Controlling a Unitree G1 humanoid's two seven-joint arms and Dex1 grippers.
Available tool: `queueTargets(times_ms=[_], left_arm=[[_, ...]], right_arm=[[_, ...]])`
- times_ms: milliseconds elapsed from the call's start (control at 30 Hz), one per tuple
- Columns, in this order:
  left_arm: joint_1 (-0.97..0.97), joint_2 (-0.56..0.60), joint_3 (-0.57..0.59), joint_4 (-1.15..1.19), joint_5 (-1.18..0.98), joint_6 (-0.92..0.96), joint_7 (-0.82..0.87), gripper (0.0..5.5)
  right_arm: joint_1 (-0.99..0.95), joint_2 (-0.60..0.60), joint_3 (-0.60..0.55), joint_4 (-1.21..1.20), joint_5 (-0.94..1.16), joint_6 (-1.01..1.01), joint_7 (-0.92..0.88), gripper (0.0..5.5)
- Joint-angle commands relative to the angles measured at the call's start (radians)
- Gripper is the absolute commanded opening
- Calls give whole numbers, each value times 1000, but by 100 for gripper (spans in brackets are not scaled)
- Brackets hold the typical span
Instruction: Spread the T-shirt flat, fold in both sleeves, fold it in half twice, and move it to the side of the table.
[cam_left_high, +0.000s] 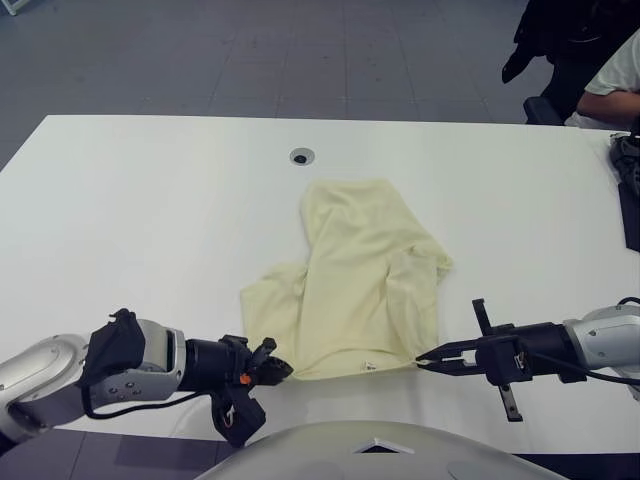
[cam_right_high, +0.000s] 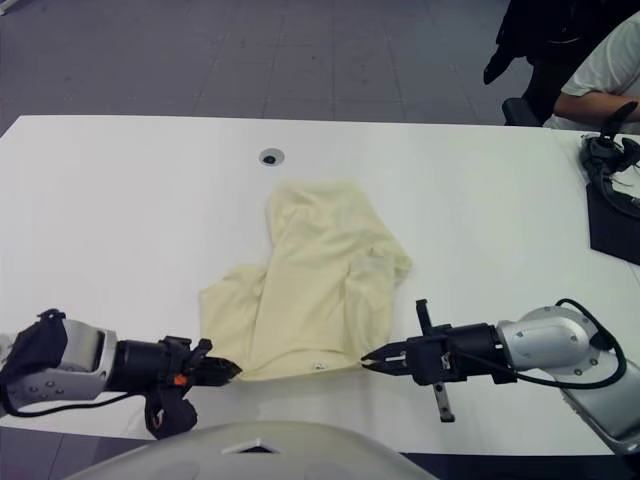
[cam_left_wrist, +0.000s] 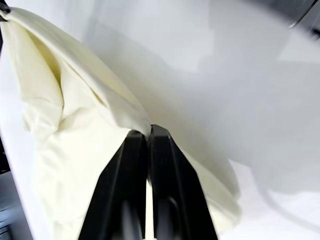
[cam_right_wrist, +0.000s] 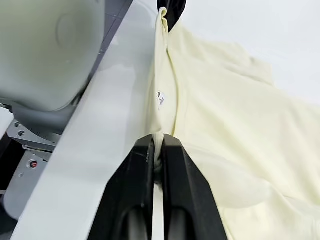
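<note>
On the white table (cam_left_high: 120, 200), toward its near edge, lies the pale yellow T-shirt (cam_left_high: 350, 280) — rumpled, one side folded over the middle, its far end reaching toward a small round grommet (cam_left_high: 302, 156). The left gripper (cam_left_high: 284, 370) has its fingers closed on the cloth at the shirt's near left corner. The right gripper (cam_left_high: 421, 356) pinches the near right corner likewise — the two are well apart, both low over the tabletop.

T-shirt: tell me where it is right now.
In the eye views the T-shirt lies rumpled on the table, just nearer than the round hole; the left end effector and right end effector pinch its near corners.
</note>
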Motion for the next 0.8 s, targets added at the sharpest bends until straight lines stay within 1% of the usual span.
queueTargets(times_ms=[33, 100, 133, 167, 200, 233, 400, 500, 533, 567, 600, 667, 733, 800], left_arm=[[129, 28, 51, -30, 9, 83, -50, 0], [166, 7, 66, -42, 15, 102, -71, 0], [181, -2, 75, -48, 15, 111, -80, 0], [191, -11, 84, -51, 14, 117, -87, 0], [197, -23, 95, -53, 7, 123, -92, 0], [203, -34, 108, -58, -15, 133, -99, 31], [238, -43, 192, -79, -282, 205, -177, 105], [265, -24, 259, -85, -449, 248, -238, 157], [273, -19, 283, -82, -493, 258, -259, 164], [279, -18, 310, -77, -533, 267, -278, 186], [278, -24, 339, -70, -580, 279, -296, 203], [241, -56, 397, -49, -685, 320, -313, 240], [226, -68, 441, -32, -771, 354, -344, 270], [252, -67, 458, -21, -786, 365, -388, 301]], right_arm=[[46, -16, -25, -19, -94, 15, 31, 4], [67, -8, -24, -33, -110, 22, 43, 4], [75, -1, -27, -41, -110, 23, 49, 40], [81, 8, -33, -49, -103, 28, 49, 43], [82, 21, -43, -57, -88, 36, 44, 66], [82, 32, -55, -63, -58, 49, 45, 83], [73, 57, -110, -39, 42, 84, 96, 160], [45, 68, -130, 5, 48, 101, 115, 209], [38, 72, -135, 13, 47, 107, 117, 215], [21, 80, -133, 28, 27, 106, 108, 236], [-9, 97, -120, 52, -18, 98, 83, 253], [-114, 170, -70, 104, -115, 90, -9, 289], [-190, 235, -29, 125, -152, 107, -66, 318], [-228, 275, 5, 128, -169, 115, -83, 348]])
